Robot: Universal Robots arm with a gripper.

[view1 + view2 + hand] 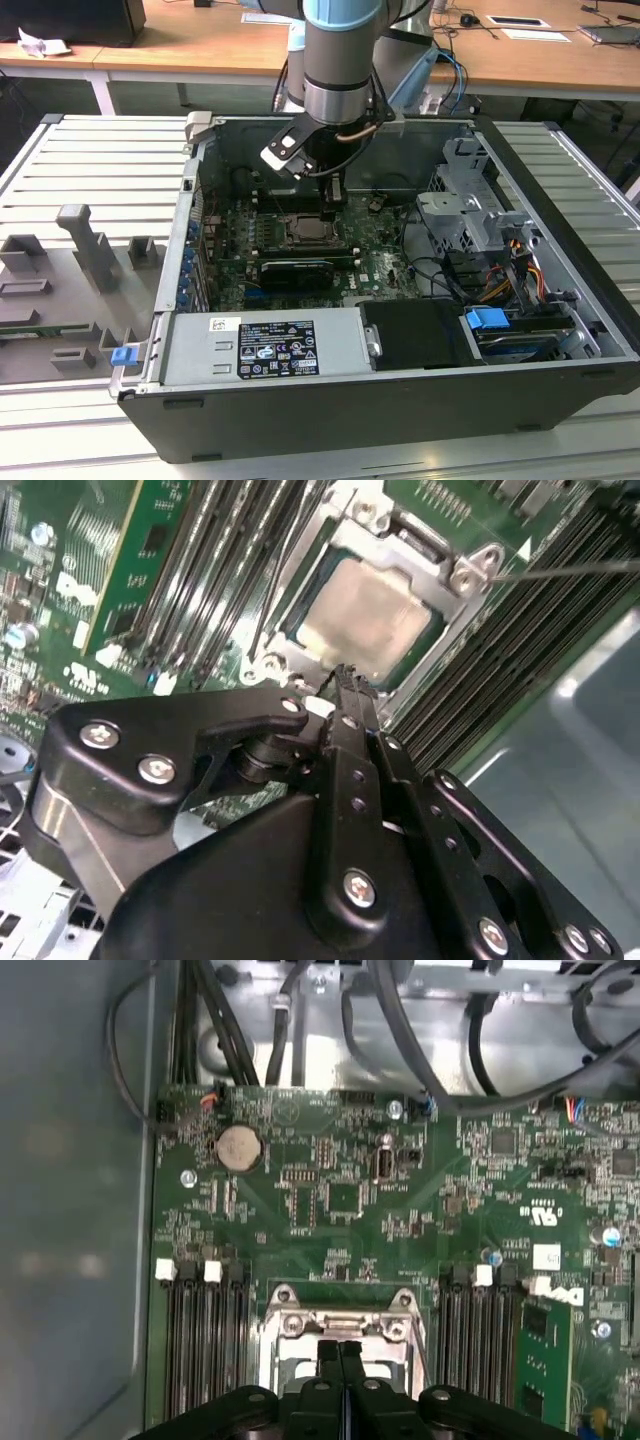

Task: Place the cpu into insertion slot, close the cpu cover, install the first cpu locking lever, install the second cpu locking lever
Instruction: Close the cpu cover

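Second wrist view, nearest first: gripper [345, 675] fingers pressed together, nothing between them, tips poised at the near edge of the insertion slot [268, 665]; contact cannot be told. Just past the tips the cpu [368, 615] lies flat in the slot, pale face showing through the window of the cover [448, 628], which looks lowered around it. Judgement: seating done, cover probably down. One thin lever [570, 570] juts out sideways from a socket corner, clear of any catch, so levers look outstanding. First wrist view: memory slots [205, 1330] flank the socket, green board [400, 1210] beyond. Exterior view: arm reaches down into the open computer case [300, 430].
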